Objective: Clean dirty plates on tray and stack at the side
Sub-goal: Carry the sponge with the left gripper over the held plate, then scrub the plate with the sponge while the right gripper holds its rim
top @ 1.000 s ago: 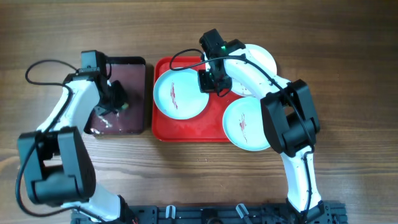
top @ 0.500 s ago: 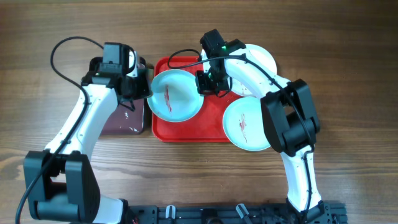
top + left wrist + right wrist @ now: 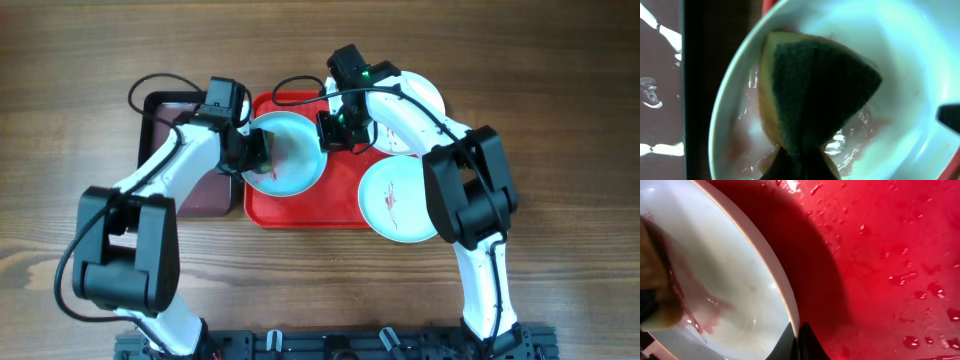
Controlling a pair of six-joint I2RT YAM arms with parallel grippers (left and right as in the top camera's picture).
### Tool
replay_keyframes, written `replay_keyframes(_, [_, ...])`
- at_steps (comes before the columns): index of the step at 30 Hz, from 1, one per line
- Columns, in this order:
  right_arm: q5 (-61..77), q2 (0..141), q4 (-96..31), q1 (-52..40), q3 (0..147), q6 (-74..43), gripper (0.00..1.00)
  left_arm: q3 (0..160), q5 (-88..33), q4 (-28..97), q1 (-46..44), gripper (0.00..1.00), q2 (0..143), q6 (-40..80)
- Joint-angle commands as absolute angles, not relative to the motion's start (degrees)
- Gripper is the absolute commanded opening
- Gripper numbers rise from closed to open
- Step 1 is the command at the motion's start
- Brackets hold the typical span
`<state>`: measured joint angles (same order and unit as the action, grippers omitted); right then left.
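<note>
Left hand (image 3: 250, 152) is clenching a folded sponge (image 3: 815, 95), yellow with a dark green scouring face, and is pressing it into the bowl of the pale blue plate (image 3: 295, 165), which is sitting at the left end of the red tray (image 3: 330, 205). The right hand (image 3: 335, 128) is pinching that plate's right rim, and the shadow under the rim in the right wrist view suggests that this edge is being held slightly off the tray. To scrub well, the left hand should probably be sweeping the green face across the pinkish, watery smear at the plate's centre while the right hand is bracing the rim firmly, so the plate is not sliding or tipping on the wet tray. Too much downward force near the left edge could be levering the plate out of the pinch. The second pale blue plate (image 3: 400, 200) and the white plate (image 3: 425, 95) are waiting on the right, partly under the right arm. The left fingertips are being cut off at the frame's bottom, and how much residue is lying beneath the sponge is hidden.
</note>
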<state>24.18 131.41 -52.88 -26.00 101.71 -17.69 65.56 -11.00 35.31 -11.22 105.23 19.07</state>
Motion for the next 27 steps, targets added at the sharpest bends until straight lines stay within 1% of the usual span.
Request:
replay_keyframes(1, [30.5,132.9,-52.8,-24.0,101.5,-14.7,0.04,65.8,-11.0,35.3,-11.6,0.04,109.6,25.8])
replay_keyframes(6, [42.3,132.9,-54.6,-19.8,101.5,-6.5,0.04,65.8,-11.1,35.2,-11.7,0.04,110.8,26.4])
replay_keyframes(10, [42.9,132.9,-59.0,-18.3,101.5,-2.8,0.04,65.8,-11.1,34.5,-11.9,0.04,110.8,27.0])
replay_keyframes(12, [40.2,132.9,-59.7,-18.4,101.5,-3.4,0.04,65.8,-11.1,34.5,-12.4,0.04,110.8,28.8])
replay_keyframes(18, [30.8,132.9,-56.0,-21.0,101.5,-12.9,0.04,65.8,-8.9,35.4,-17.8,0.04,110.8,35.0])
replay_keyframes(20, [29.5,132.9,-53.9,-22.1,101.5,-15.3,0.04,65.8,-7.4,36.6,-19.7,0.04,110.8,36.8])
replay_keyframes(23, [29.5,132.9,-52.0,-23.4,101.5,-15.6,0.04,65.8,-7.5,37.8,-20.8,0.04,110.8,38.7])
replay_keyframes(25, [28.8,133.0,-51.4,-23.9,101.5,-15.7,0.04,65.8,-8.9,38.2,-20.7,0.04,110.8,41.1])
replay_keyframes(27, [27.2,133.0,-50.3,-24.3,100.8,-17.2,0.04,65.8,-12.9,37.7,-20.7,0.04,110.8,41.2])
